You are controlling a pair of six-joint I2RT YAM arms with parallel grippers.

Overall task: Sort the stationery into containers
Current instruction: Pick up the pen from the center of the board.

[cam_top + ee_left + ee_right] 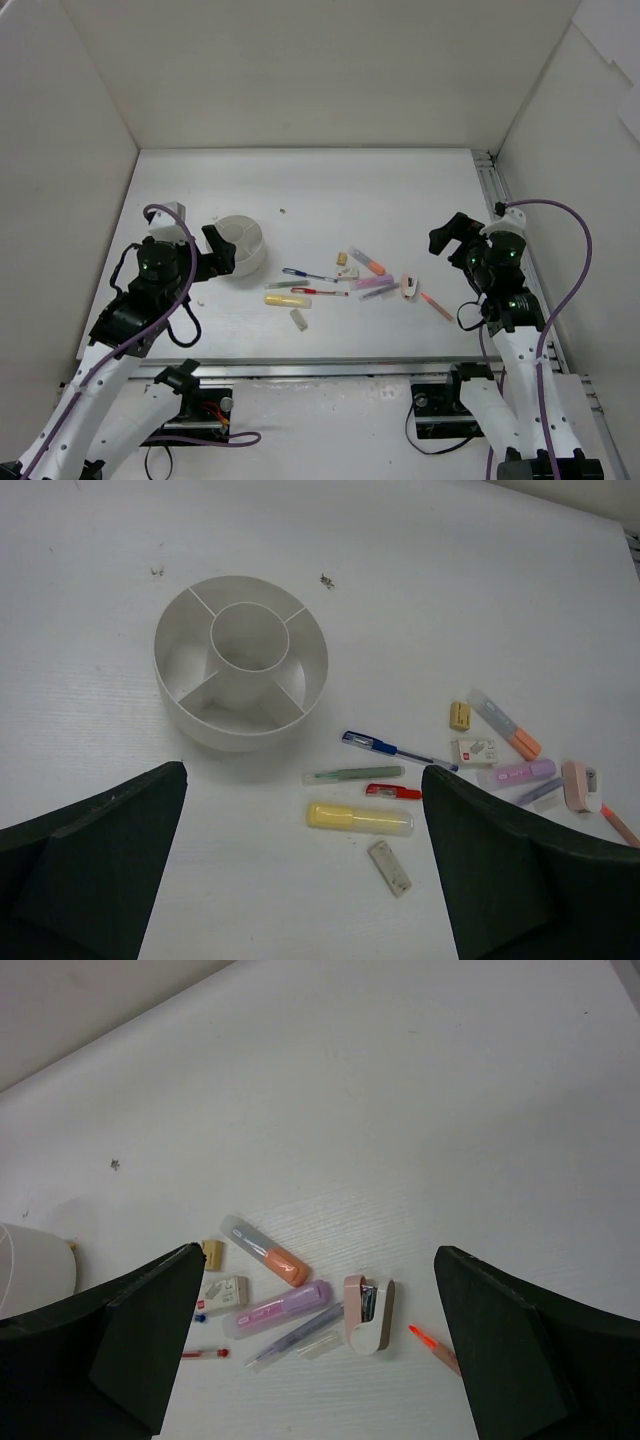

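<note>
My left gripper (302,778) and right gripper (318,1255) hang spread wide over the matte white tabletop (330,190), plain white walls (300,70) around, loose stationery (360,818) beside the round white divided plastic cup (240,660).

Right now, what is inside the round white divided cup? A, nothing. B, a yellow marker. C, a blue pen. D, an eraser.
A: the left wrist view shows the cup with every compartment bare, while the blue pen, yellow marker and eraser all lie on the table beside it.
</note>
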